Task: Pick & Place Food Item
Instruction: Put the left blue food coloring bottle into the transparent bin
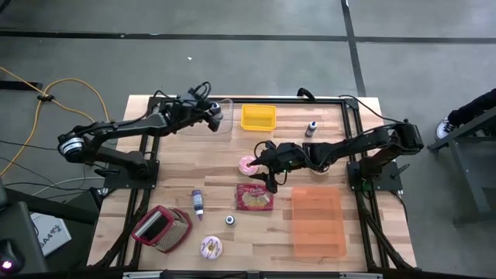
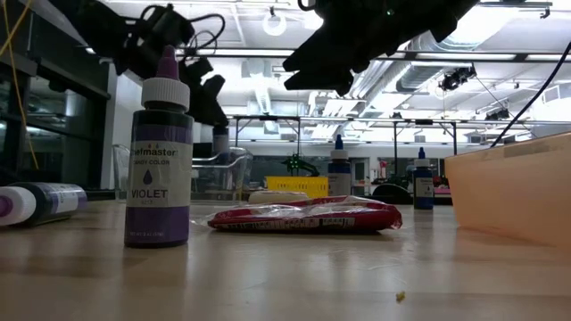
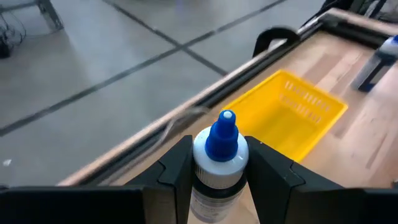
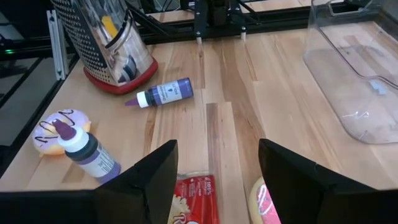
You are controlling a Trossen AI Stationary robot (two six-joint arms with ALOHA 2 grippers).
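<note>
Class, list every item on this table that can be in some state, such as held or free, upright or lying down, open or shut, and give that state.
Left gripper: shut on the blue-capped bottle, held upright.
Right gripper: open, holding nothing, above the red packet.
Red packet: lying flat.
Violet bottle: standing upright, capped.
Second purple bottle: lying on its side.
Yellow basket: upright; contents unclear.
Orange bin: upright, empty.
Pink donut: free on the table.

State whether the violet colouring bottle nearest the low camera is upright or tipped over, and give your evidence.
Upright. The violet bottle stands on its base on the table, cap pointing up, label reading level. A second purple bottle beside it lies on its side.
</note>
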